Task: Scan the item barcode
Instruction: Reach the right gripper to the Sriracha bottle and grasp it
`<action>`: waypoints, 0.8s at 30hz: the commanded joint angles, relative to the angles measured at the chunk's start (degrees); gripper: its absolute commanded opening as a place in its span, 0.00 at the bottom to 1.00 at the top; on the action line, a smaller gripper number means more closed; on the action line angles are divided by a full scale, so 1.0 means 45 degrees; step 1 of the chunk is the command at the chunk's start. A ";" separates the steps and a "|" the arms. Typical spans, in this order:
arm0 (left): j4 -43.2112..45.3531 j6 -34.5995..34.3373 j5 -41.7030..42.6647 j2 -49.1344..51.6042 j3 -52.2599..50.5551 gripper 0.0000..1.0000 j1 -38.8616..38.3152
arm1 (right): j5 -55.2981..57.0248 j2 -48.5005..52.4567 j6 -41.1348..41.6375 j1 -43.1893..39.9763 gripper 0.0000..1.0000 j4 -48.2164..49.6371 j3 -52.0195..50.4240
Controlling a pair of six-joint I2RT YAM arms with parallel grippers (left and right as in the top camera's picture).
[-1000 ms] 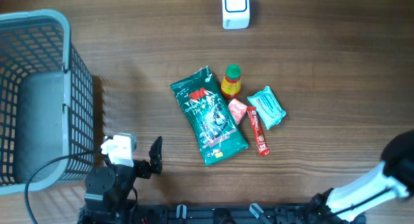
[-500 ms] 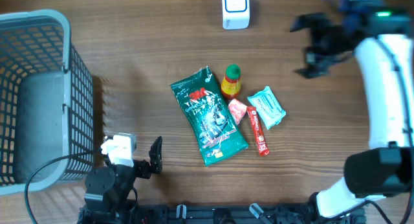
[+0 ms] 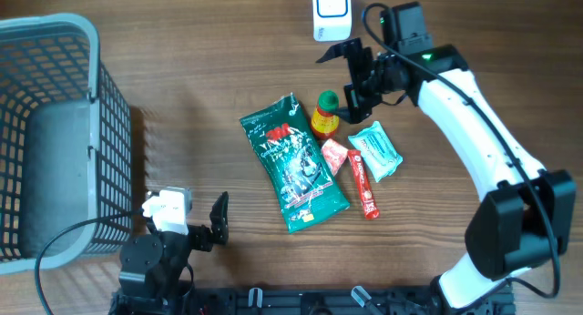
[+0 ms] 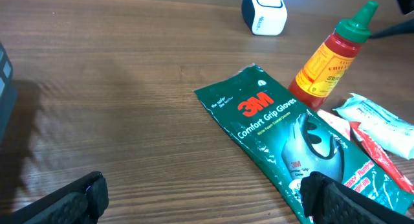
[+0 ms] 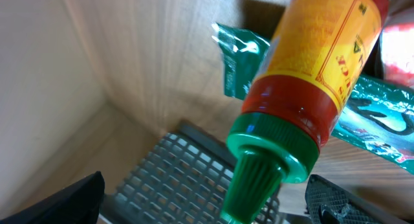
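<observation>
Swung the right gripper in from the far right edge; now hanging wide open and empty just beside the bottle, likely lining up a grasp. Standing mid-worktop, near the scanner. Left gripper parked, spread wide, empty.

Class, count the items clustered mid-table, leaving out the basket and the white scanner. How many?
5: green 3M glove packet at left; sauce bottle at top; small pink packet in the middle; red stick packet beside it; teal packet at right. Smaller ones could hide underneath.
</observation>
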 commanded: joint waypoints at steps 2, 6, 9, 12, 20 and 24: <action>0.0068 0.0248 0.0194 -0.0078 -0.0010 1.00 -0.0029 | 0.0729 0.0563 0.0146 0.0573 1.00 -0.0408 -0.0068; 0.0068 0.0248 0.0194 -0.0078 -0.0010 1.00 -0.0029 | 0.1598 0.0743 0.0141 0.0675 1.00 -0.1219 -0.0068; 0.0068 0.0248 0.0194 -0.0078 -0.0010 1.00 -0.0029 | 0.2749 0.0772 0.0146 0.0675 0.99 -0.1229 -0.0068; 0.0068 0.0248 0.0194 -0.0078 -0.0010 1.00 -0.0029 | 0.3147 0.0903 0.0141 0.0675 0.93 -0.1185 -0.0068; 0.0068 0.0248 0.0194 -0.0078 -0.0010 1.00 -0.0029 | 0.2783 0.1365 -0.1413 0.0675 0.61 -0.1132 -0.0058; 0.0068 0.0248 0.0194 -0.0078 -0.0010 1.00 -0.0029 | 0.2084 0.1360 -0.2419 0.0675 0.56 -0.0879 -0.0053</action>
